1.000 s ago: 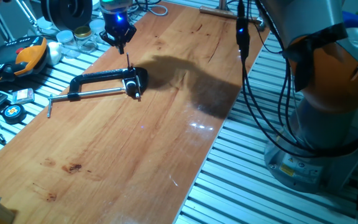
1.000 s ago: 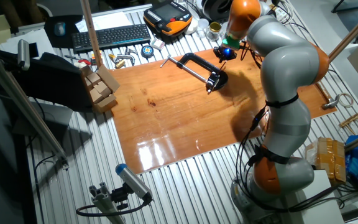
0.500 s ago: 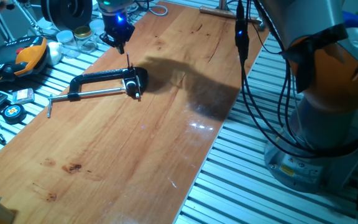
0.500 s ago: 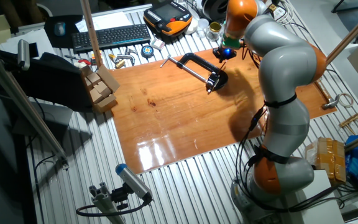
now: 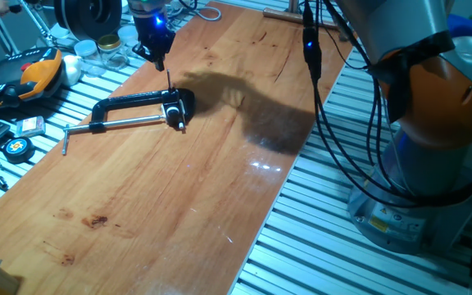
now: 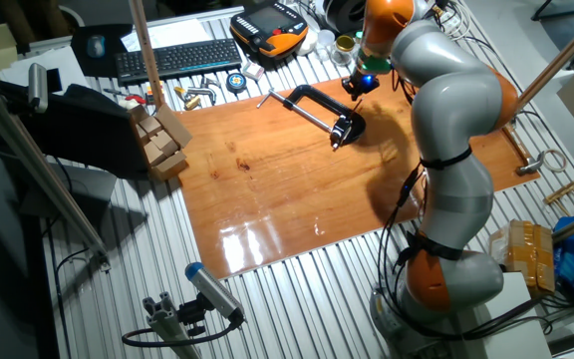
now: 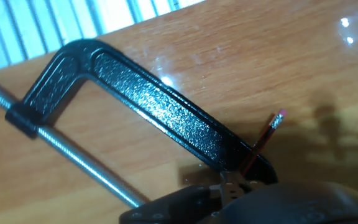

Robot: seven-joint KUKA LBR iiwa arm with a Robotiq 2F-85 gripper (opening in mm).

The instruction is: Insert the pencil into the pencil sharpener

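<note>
The clamp [image 7: 160, 112] is black and bumpy, with a shiny silver screw rod [image 7: 73, 158]. The pencil [image 7: 263, 143] is red with a pink tip. The table [image 5: 179, 197] is orange-brown wood with darker lines.

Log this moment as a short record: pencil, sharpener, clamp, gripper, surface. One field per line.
pencil: the pencil stands tilted, eraser end up, lower end down at the sharpener; nothing grips it
sharpener: the pencil sharpener is a small black block at the clamp's jaw end
clamp: the black C-clamp lies flat, its silver screw rod pointing away from the sharpener
gripper: the gripper hangs above the pencil, apart from it; it is shut
surface: wooden board on a slatted metal table
</note>
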